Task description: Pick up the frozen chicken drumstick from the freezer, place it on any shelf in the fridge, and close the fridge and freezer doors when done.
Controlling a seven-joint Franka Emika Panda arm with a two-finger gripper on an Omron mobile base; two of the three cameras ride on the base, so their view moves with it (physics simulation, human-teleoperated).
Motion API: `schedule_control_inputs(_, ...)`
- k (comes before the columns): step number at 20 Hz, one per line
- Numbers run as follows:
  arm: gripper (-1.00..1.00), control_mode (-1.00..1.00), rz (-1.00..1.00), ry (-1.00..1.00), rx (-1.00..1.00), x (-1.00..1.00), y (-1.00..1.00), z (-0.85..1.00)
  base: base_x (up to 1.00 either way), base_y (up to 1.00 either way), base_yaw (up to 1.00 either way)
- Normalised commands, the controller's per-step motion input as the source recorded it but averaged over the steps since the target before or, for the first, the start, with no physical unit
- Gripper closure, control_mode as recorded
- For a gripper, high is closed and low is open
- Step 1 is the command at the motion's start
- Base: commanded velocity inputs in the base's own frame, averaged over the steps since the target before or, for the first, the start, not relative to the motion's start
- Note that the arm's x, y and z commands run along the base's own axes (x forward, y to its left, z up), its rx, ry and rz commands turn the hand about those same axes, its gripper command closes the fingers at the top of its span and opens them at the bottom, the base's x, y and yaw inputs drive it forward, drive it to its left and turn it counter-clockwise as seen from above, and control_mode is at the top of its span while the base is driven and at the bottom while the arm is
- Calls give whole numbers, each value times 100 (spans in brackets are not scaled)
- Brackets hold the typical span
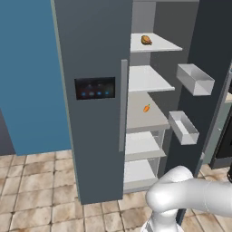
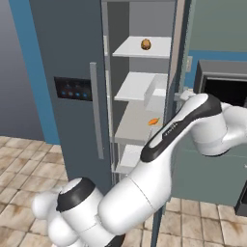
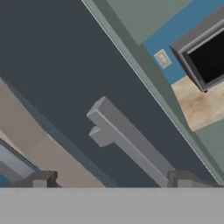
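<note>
Drumstick [image 1: 146, 40] on top shelf [image 1: 158, 45]; open end effector [image 3: 111, 181] apparently elsewhere, at door handle [image 3: 131, 142]

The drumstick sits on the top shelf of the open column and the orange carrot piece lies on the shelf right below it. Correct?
Not quite. The drumstick is on the top shelf, but the left base view shows the carrot piece two shelves below it.
</note>
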Motion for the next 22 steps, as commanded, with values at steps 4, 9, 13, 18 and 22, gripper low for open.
schedule_control_inputs(4, -100, -100, 0, 0, 3, 58, -14, -10, 0, 0, 0)
schedule_control_inputs(9, -100, -100, 0, 0, 3, 54, -20, -10, 0, 0, 0)
schedule_control_inputs(13, -100, -100, 0, 0, 4, 44, -11, -13, 0, 0, 0)
schedule_control_inputs(18, -100, -100, 0, 0, 5, 15, 4, -16, 0, 0, 0)
schedule_control_inputs(22, -100, -100, 0, 0, 6, 1, 43, -11, 0, 0, 0)
